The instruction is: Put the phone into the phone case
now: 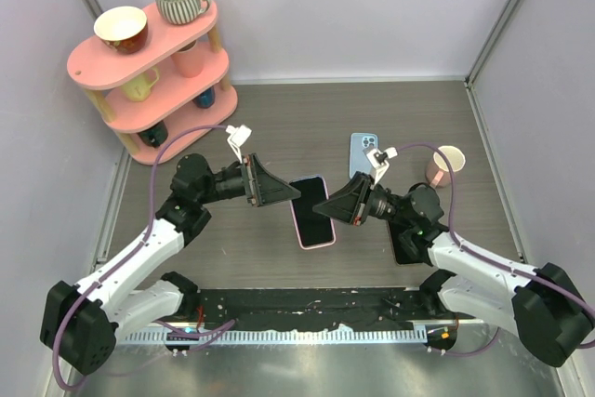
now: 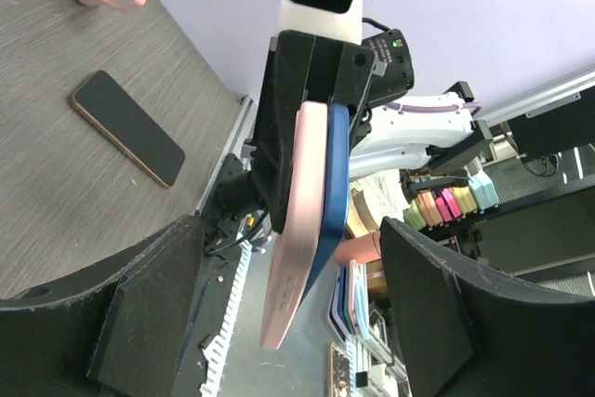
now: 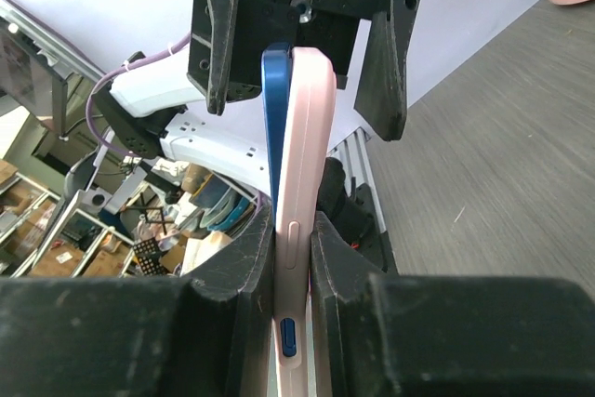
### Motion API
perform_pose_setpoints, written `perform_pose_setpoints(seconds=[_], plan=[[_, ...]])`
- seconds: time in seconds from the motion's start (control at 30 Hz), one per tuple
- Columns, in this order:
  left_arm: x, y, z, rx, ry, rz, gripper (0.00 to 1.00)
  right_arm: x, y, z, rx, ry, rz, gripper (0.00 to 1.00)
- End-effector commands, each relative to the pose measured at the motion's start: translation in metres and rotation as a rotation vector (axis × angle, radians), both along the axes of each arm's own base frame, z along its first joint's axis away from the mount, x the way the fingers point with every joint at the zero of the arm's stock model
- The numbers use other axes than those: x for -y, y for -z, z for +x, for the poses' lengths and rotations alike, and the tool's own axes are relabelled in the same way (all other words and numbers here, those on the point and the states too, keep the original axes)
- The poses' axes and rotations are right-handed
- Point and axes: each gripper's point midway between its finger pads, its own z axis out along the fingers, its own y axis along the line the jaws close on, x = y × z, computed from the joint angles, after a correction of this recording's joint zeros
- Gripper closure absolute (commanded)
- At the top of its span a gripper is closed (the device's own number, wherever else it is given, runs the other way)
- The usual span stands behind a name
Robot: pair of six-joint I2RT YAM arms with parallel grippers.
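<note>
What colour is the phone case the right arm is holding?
Pale pink; the phone case shows best in the right wrist view.

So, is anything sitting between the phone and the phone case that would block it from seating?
Nothing visible. The blue phone lies directly against the pink phone case, both clamped edge-on in the right end effector. Toward the far end they splay apart slightly, and that gap looks empty.

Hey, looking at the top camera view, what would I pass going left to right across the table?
Pink three-tier shelf holding cups → pink-cased phone → blue phone → pink mug. I've left out both grippers and the dark phone under the right arm because they overlap.
</note>
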Motion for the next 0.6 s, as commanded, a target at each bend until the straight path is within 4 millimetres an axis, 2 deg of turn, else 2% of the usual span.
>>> perform_pose_setpoints(seconds=[0.0, 0.07, 0.17, 0.2, 0.27, 0.3, 0.37, 0.47, 0.5, 0.57], plan=[[-0.001, -0.012, -0.006, 0.054, 0.031, -0.04, 0.23, 0.002, -0.038, -0.014, 0.111, -0.032, 0.118, 0.99], [-0.001, -0.009, -0.005, 0.052, 0.024, -0.028, 0.26, 0.002, -0.037, -0.015, 0.11, -0.031, 0.12, 0.99], [-0.002, -0.007, -0.004, 0.047, 0.013, -0.021, 0.37, 0.002, -0.033, -0.014, 0.105, -0.021, 0.11, 0.99], [-0.002, -0.008, -0.003, 0.047, 0.008, -0.022, 0.48, 0.001, -0.033, -0.014, 0.105, -0.021, 0.106, 0.99], [-0.001, -0.007, -0.002, 0.049, 0.003, -0.017, 0.57, -0.001, -0.028, -0.013, 0.096, -0.018, 0.088, 0.96], [-0.001, -0.006, -0.002, 0.045, 0.006, -0.015, 0.66, -0.001, -0.028, -0.012, 0.093, -0.015, 0.086, 0.95], [0.0, -0.003, -0.001, 0.037, 0.008, -0.009, 0.72, -0.001, -0.026, -0.01, 0.085, -0.009, 0.079, 0.87], [0.0, 0.003, 0.0, 0.024, 0.011, 0.002, 0.86, -0.004, -0.021, -0.005, 0.075, 0.009, 0.05, 0.8], [0.0, 0.004, 0.0, 0.025, 0.009, 0.007, 0.96, -0.004, -0.023, -0.004, 0.081, 0.014, 0.047, 0.77], [0.0, 0.008, 0.001, 0.016, 0.007, 0.025, 1.0, -0.005, -0.021, -0.001, 0.068, 0.028, 0.035, 0.71]])
